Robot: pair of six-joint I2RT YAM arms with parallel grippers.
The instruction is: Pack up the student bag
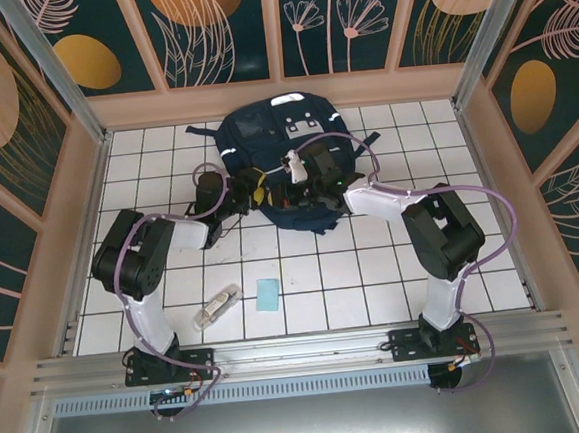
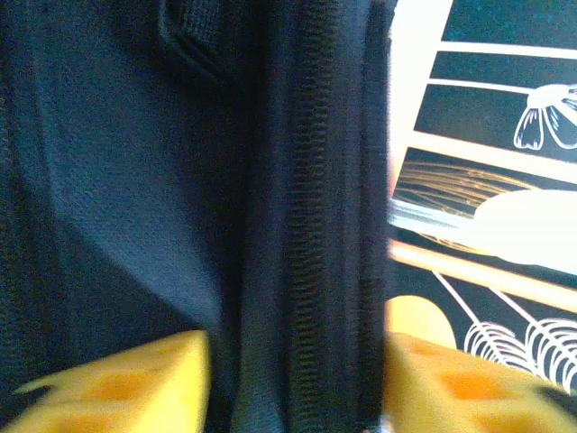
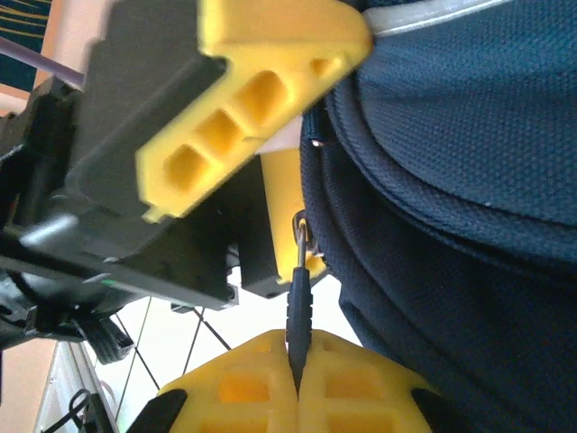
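Observation:
The student bag [image 1: 274, 142], a dark navy backpack with white stripes, lies at the far middle of the tiled table. My left gripper [image 1: 258, 192] is at its near edge. In the left wrist view a fold of navy fabric with a zipper band [image 2: 315, 271] fills the gap between the yellow fingers of the left gripper [image 2: 297, 379], touching both. My right gripper [image 1: 306, 177] is beside it, at the same edge. In the right wrist view the right gripper [image 3: 297, 383] is shut on a black zipper pull [image 3: 299, 307] of the student bag [image 3: 469, 180].
A small light-blue pad [image 1: 267, 295] and a clear, whitish oblong item [image 1: 217, 306] lie on the tiles near the left arm's base. Patterned walls with a metal frame [image 1: 69, 93] enclose the table on three sides.

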